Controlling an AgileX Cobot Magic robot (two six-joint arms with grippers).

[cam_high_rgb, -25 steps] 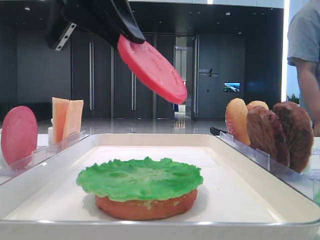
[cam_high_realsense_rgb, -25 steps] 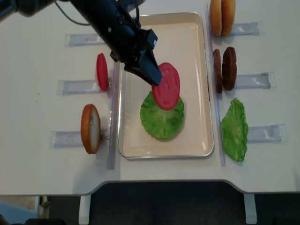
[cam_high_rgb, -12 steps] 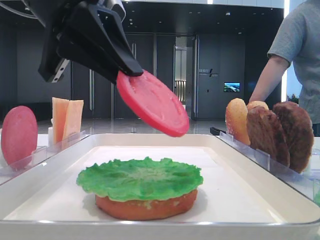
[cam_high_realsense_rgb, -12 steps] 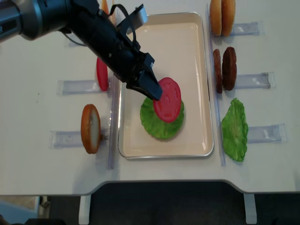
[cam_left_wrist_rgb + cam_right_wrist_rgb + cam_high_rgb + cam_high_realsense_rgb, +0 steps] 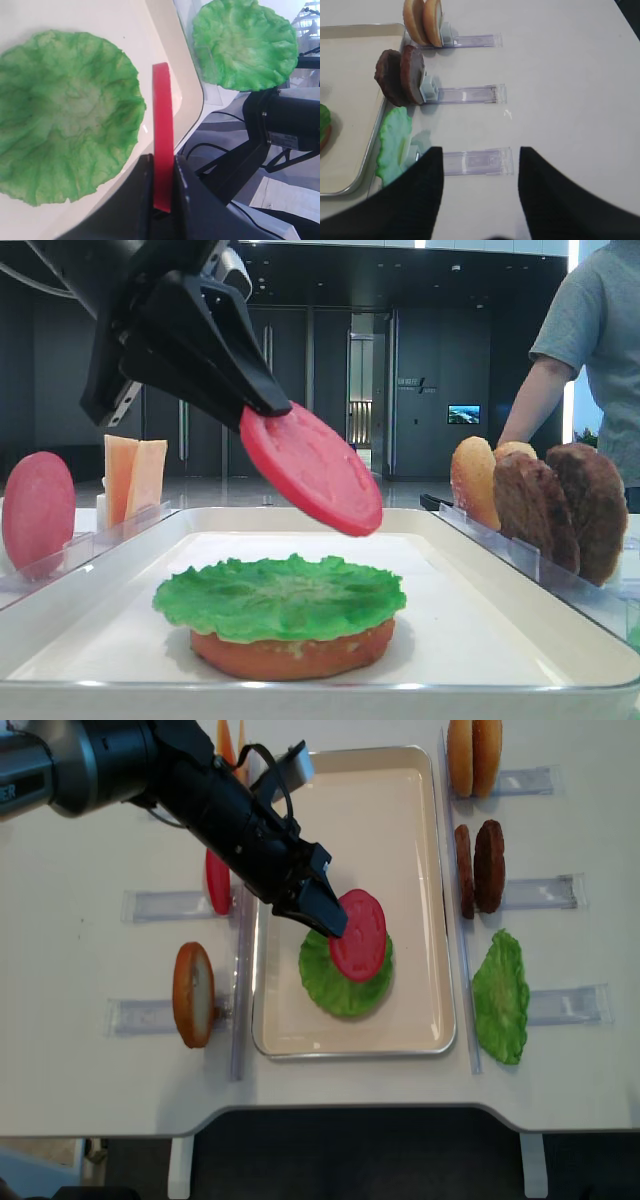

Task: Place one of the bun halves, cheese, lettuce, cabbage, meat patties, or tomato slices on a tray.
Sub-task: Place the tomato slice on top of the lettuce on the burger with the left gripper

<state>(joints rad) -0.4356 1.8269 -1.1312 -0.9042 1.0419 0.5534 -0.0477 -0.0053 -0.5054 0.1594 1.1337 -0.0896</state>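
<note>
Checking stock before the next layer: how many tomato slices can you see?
2. One tomato slice is clamped in the left tool above the lettuce on the tray; another slice stands upright left of the tray.

Behind the white table point(image 5: 80, 970) stands a dark, glossy wall of tall panels point(image 5: 440, 350) with vertical metal handles, lit by small ceiling spots. A narrow bright doorway point(image 5: 362, 390) opens mid-wall, beside a small glowing screen point(image 5: 463, 414). A person in a grey shirt point(image 5: 600, 350) stands at right; the floor looks polished, perhaps stone.
</note>
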